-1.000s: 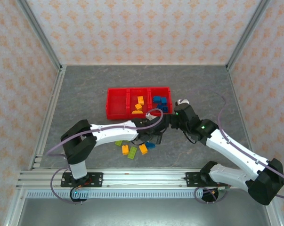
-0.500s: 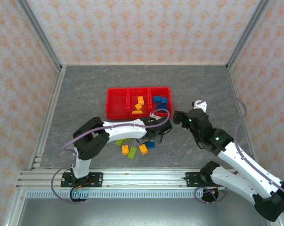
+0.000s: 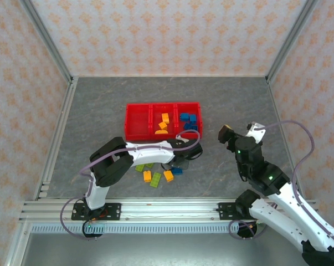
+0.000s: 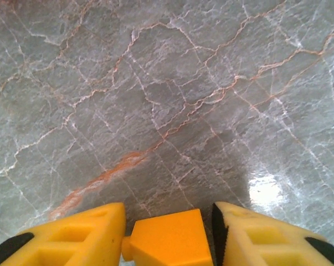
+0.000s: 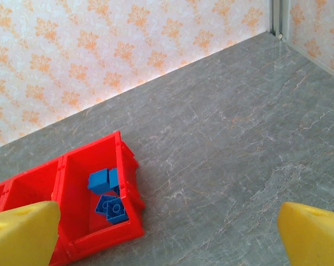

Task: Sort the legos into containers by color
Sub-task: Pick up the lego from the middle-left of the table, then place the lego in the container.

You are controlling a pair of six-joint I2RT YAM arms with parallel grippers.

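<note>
Just in front of the tray (image 3: 138, 124), near its right end, the left hand (image 4: 168, 217) is narrow. Its fingers (image 4: 72, 235) sit close against both sides of an orange brick (image 4: 167, 244), with bare worktop (image 3: 100, 105) stretching ahead of it. Left of that hand, short of the near edge, loose bricks (image 3: 155, 178) in green, orange and blue lie in a small cluster.

The tray's left compartment is bare. The middle one holds orange bricks (image 3: 164, 118) and the right one blue bricks (image 5: 114, 208).

To the right of the tray, apart from its end wall, the right hand (image 3: 240, 132) stands wide and holds nothing.

Open worktop runs behind the tray to the back wall (image 3: 172, 33) and spreads broadly on both sides to the side walls. The left arm crosses the strip between the tray and the loose bricks.
</note>
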